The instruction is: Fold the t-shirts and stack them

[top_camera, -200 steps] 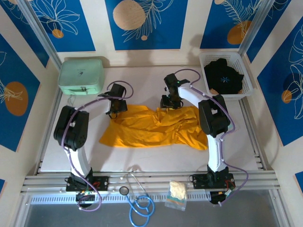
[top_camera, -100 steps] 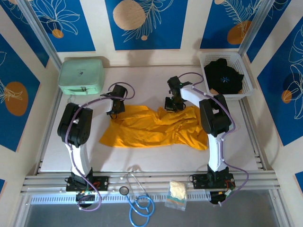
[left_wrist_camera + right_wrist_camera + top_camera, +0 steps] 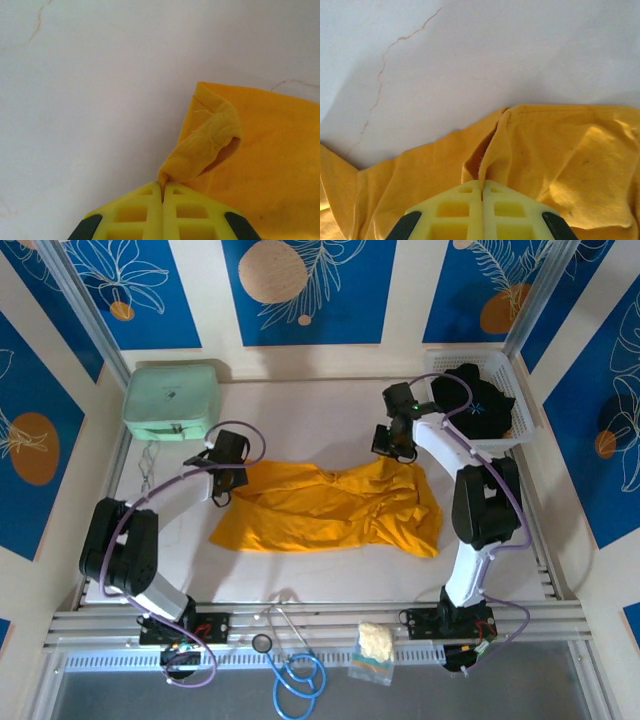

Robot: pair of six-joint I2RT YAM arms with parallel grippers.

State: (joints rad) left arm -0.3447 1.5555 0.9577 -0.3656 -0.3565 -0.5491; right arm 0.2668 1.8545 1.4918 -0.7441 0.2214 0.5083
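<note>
We're watching the left end effector point(image 3: 162, 186) pinching a corner of the orange-yellow t-shirt point(image 3: 330, 505), right end effector point(image 3: 481, 184) clamping its far edge, shirt lying rumpled on the veined counter point(image 3: 310, 420), black t-shirt point(image 3: 485, 405) sitting in the basket point(image 3: 436, 365), blue leaf-print walls point(image 3: 330, 320) enclosing us

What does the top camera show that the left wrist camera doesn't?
Top: the whole orange shirt lying crumpled, the black shirt in the basket, and the right gripper at the orange shirt's far edge. Left wrist: a close look at the left gripper shut on a rolled-up shirt corner. Both: orange shirt, table.
</note>
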